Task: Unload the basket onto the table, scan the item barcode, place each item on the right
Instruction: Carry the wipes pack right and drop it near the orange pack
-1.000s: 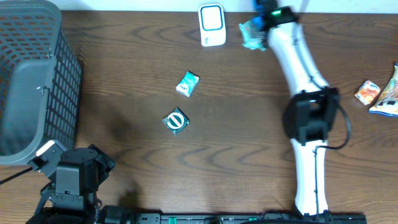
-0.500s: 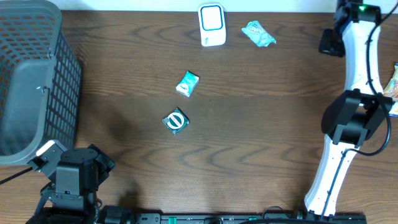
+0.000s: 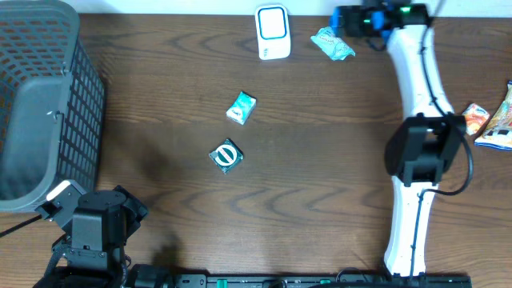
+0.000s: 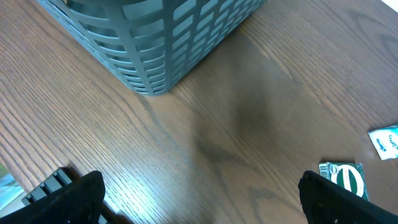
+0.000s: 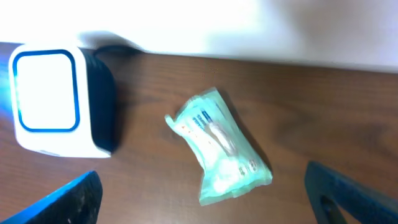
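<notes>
Teal packet (image 5: 221, 146) lies loose on the desk (image 3: 320, 160) just beside the white scanner (image 5: 53, 102), handy for presenting its barcode, while we hold our right claw (image 5: 200, 190) spread apart and empty before it.

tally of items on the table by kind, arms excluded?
Basket: 1
Scanner: 1
Teal packets: 3
Orange packets: 2
Total: 7
</notes>
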You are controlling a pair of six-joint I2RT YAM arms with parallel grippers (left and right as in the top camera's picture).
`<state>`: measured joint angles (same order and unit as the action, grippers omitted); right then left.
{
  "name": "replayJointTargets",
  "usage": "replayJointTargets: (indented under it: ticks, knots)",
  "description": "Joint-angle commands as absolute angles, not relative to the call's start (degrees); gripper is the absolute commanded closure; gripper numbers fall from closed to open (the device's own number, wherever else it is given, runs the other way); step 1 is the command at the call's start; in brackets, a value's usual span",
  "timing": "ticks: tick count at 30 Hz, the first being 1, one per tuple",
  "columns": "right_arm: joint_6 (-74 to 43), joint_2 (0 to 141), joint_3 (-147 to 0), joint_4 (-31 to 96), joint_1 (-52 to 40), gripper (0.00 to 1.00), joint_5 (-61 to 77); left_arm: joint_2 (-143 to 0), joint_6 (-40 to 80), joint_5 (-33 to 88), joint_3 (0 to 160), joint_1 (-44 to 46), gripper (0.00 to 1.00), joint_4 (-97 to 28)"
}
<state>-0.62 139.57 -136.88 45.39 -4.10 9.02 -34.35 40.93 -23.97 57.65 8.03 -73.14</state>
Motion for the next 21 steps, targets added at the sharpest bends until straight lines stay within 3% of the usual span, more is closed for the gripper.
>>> replayJointTargets:
  ticks: [1,7,10,21]
  knots:
    - [1.5,139.9,-132.9,40.6,-5.2,0.01,0.3,-34.3,41.7,-24.9,57.6,7.8,0.02,-73.3]
    - [1.4,140.0,-124.9,30.3,-5.6,0.05,4.3,-34.3,41.7,-24.9,57.6,7.8,0.02,-73.3]
    - [1.5,140.1,-121.0,26.4,-5.6,0.13,4.2,-34.3,41.7,-24.9,57.6,7.8,0.02,-73.3]
    - [3.6,145.4,-118.8,24.3,-5.5,0.2,4.2,-34.3,41.7,-24.9,57.6,7.8,0.02,-73.3]
